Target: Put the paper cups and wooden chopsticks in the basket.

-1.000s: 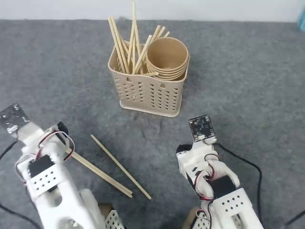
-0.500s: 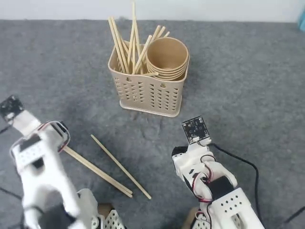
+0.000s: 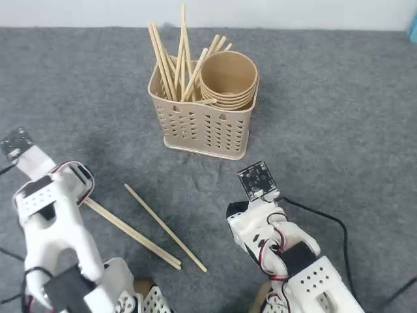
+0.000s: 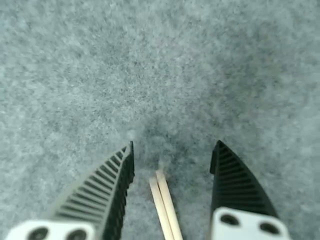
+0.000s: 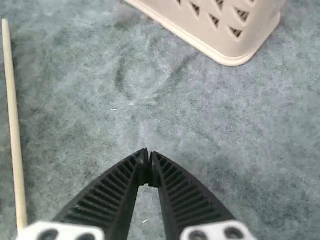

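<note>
Wooden chopsticks are lying loose on the grey felt tabletop, a joined pair and a single stick, both slanting from the left arm's side toward the front middle in the high view. The left pincer is hanging with its jaws spread apart and nothing between them but the near end of the pair, which is sitting in the gap without touching either jaw. The pair's long axis is running back under the wrist, square to the line on which the jaws would meet, so a straight descent and squeeze looks like the move this arm is lined up for.

The right pincer is hovering with its jaws pressed together and gripping nothing, over bare felt between the single stick and the basket. That makes the left arm plainly the nearer one to the pair.

The beige basket is standing upright at the far middle, already holding the stacked paper cups and a sheaf of chopsticks leaning beside them. No label or lettering is showing legibly on the basket, cups or sticks.
</note>
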`<state>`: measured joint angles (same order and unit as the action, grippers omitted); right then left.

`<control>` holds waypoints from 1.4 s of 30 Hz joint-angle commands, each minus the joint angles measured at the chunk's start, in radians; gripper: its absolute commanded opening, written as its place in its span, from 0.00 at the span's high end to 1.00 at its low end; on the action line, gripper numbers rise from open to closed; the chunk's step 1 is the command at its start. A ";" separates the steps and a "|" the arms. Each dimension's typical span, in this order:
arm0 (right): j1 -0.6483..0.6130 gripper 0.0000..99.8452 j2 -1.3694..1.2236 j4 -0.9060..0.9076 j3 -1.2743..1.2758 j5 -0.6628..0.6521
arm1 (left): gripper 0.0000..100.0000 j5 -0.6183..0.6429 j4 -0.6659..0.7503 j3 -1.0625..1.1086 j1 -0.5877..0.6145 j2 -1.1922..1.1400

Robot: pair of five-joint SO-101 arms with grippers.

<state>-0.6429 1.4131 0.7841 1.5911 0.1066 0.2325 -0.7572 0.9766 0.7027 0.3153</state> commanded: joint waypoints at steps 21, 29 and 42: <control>-0.318 0.96 -1.055 -0.051 -0.770 -0.080 | 0.77 0.164 0.068 -0.022 0.218 0.072; -0.432 0.81 -1.466 -0.087 -1.039 -0.077 | 0.77 0.235 0.089 -0.038 0.287 0.063; -0.430 0.81 -1.679 -0.087 -1.386 0.029 | 0.77 0.339 0.126 -0.186 0.404 -0.180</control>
<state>-1.0664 -0.2608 0.7181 0.2685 0.1174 0.5332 -0.6283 0.8968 1.0740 0.2279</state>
